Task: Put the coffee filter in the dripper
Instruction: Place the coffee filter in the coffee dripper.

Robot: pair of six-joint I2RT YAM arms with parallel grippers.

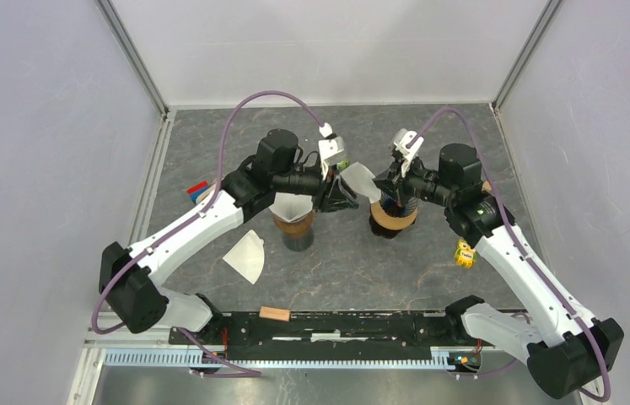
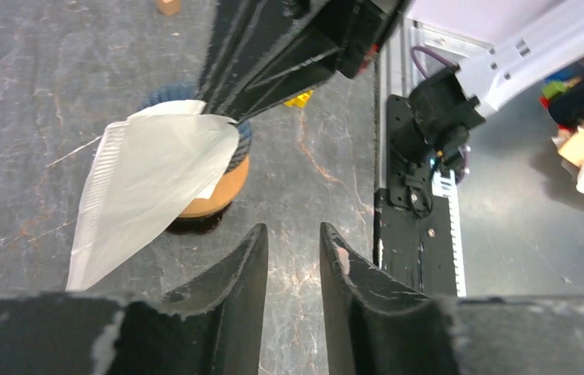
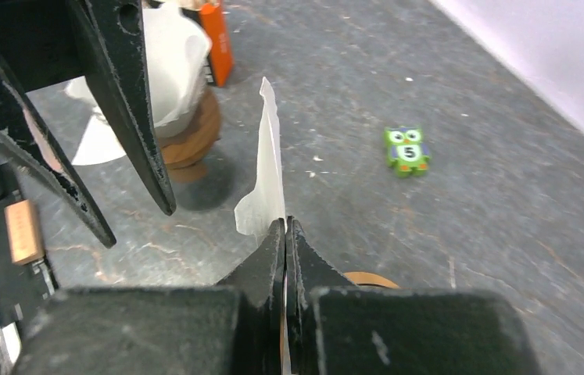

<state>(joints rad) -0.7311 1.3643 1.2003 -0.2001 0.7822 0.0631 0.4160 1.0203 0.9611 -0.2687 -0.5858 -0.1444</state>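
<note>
Grey tabletop (image 1: 336,278) — right gripper (image 3: 285,224) is pinching the filter (image 3: 275,156) at the dripper's (image 1: 395,222) ten o'clock, left gripper (image 2: 294,237) part-open, empty; paper risking slipping.

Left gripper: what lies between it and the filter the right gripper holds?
Only open air, seen in the left wrist view: the open left gripper sits apart from the filter pinched by the right gripper.
</note>
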